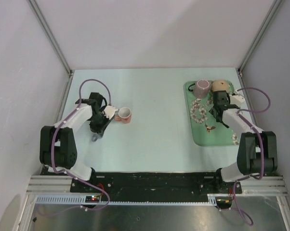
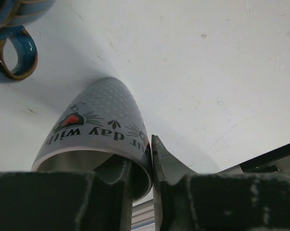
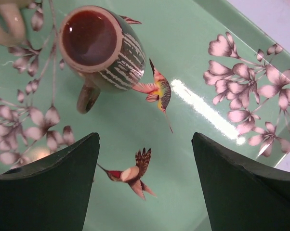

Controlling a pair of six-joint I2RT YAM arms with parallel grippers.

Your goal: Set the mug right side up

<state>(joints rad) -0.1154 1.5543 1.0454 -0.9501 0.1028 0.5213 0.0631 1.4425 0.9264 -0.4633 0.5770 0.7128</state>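
The mug (image 2: 101, 122) is grey with black lettering and a red mark, and its rim faces my left wrist camera. My left gripper (image 2: 141, 156) is shut on its rim, one finger inside the mouth and the other finger (image 2: 164, 163) outside the wall. In the top view the mug (image 1: 124, 115) is tilted at the left gripper's (image 1: 111, 114) tip over the left half of the table. My right gripper (image 3: 145, 137) is open and empty above the green tray (image 3: 193, 43).
A blue mug (image 2: 12, 43) sits close behind the held mug. The green flowered tray (image 1: 222, 134) at the right holds a pink mug (image 1: 201, 88), a tan mug (image 1: 221, 86), and an upside-down striped mug (image 3: 99, 45) with a brown base.
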